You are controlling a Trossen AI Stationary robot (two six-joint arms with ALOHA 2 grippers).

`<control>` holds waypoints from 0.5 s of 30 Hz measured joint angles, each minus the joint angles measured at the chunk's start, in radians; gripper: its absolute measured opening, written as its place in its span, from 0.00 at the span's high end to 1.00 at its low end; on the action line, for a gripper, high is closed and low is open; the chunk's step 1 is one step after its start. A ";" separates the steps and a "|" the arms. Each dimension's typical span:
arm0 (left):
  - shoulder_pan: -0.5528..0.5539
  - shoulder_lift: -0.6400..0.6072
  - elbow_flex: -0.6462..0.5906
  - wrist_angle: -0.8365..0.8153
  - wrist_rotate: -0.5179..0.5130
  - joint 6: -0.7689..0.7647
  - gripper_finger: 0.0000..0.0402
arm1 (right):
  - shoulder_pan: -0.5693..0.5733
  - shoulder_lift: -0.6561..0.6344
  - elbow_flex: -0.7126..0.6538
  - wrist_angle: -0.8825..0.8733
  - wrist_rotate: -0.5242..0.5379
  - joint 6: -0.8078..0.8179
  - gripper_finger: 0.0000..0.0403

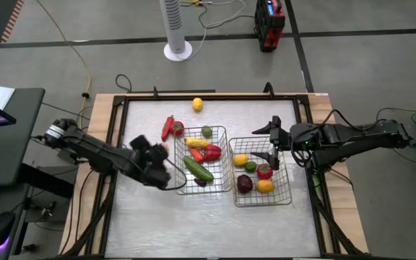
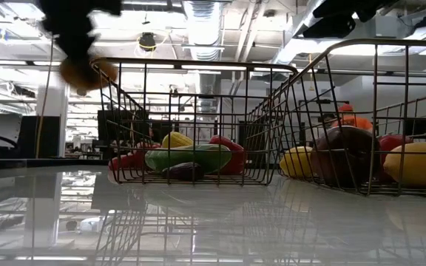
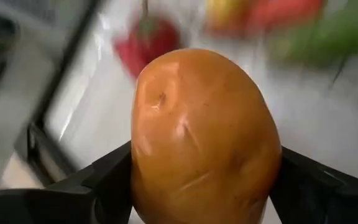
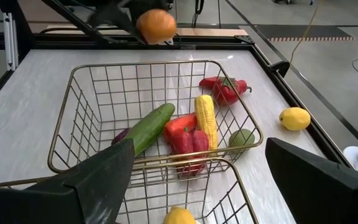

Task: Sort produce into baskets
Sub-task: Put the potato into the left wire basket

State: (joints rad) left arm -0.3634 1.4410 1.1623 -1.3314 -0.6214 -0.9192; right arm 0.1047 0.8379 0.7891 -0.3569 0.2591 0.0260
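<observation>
Gripping an orange-brown fruit [image 3: 205, 140] between both fingers, the left gripper [image 1: 162, 155] hangs raised just outside the left basket [image 1: 224, 131], on its side away from the right basket [image 1: 287, 196]. The left arm reaches in raised from the table's left edge. The right gripper [image 1: 274, 141], fingers spread and empty, hovers over the right basket's far rim, arm extended from the right.
</observation>
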 joint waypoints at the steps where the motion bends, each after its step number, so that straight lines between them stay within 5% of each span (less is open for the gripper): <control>1: 0.012 0.000 0.023 0.047 -0.041 0.038 0.28 | 0.000 0.000 0.000 0.000 0.000 0.000 0.04; 8: 0.112 0.000 0.057 0.505 -0.056 0.366 0.27 | 0.000 0.000 0.000 -0.010 0.000 -0.001 0.04; 15: 0.209 0.000 0.057 0.581 0.143 0.399 0.18 | 0.000 0.000 0.000 -0.017 0.000 -0.008 0.04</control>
State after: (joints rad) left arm -0.1549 1.4414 1.2193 -0.7506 -0.4780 -0.5204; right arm 0.1047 0.8378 0.7891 -0.3737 0.2590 0.0185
